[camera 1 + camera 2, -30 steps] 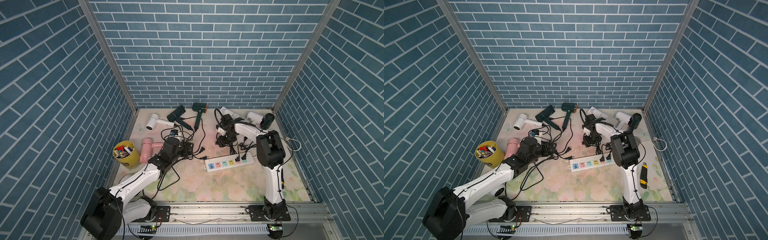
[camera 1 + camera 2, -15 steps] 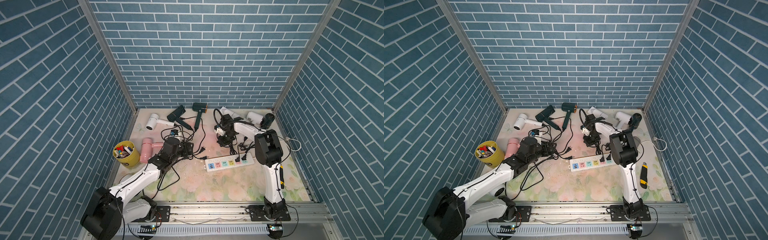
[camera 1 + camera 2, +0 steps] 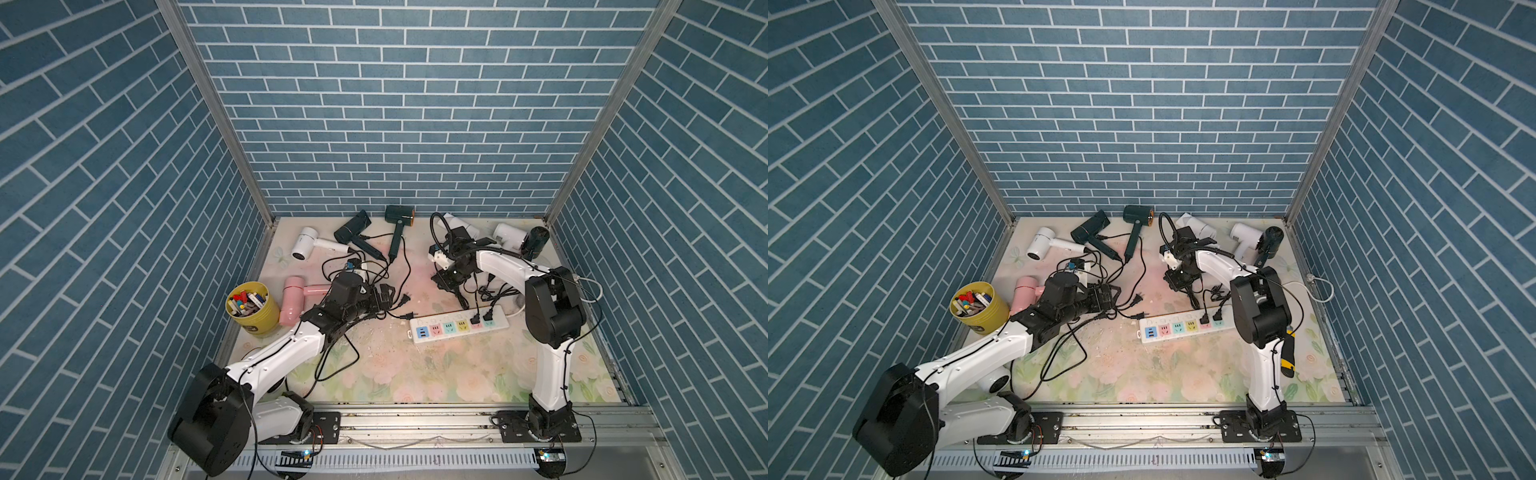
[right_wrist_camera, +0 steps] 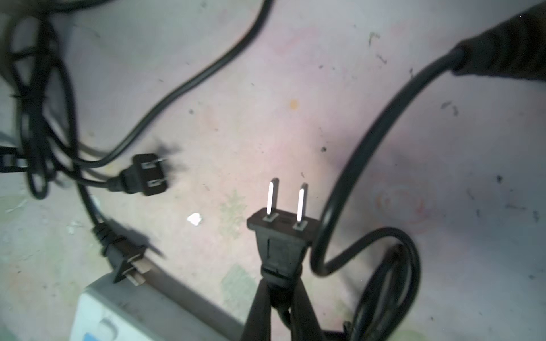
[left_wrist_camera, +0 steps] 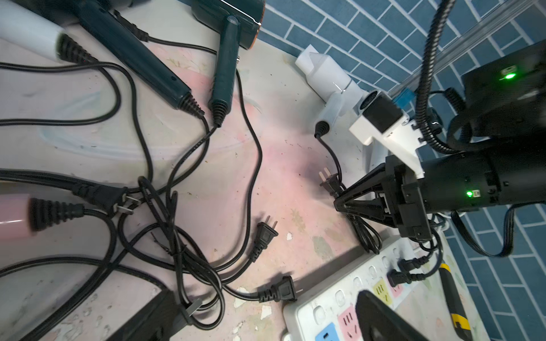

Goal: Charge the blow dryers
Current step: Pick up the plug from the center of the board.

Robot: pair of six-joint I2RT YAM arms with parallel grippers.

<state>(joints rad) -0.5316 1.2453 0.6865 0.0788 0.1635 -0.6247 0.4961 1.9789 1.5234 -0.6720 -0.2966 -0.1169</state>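
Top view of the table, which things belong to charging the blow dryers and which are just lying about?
For the job: every blow dryer, such as the pink blow dryer and green blow dryer; power strip; plug held in the right gripper.
Lying about: yellow cup of small bits; utility knife.

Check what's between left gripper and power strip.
Two loose black plugs: one plug mid-gap, a second plug almost at the end of the power strip. Left gripper holds neither. Clearest in the left wrist view.
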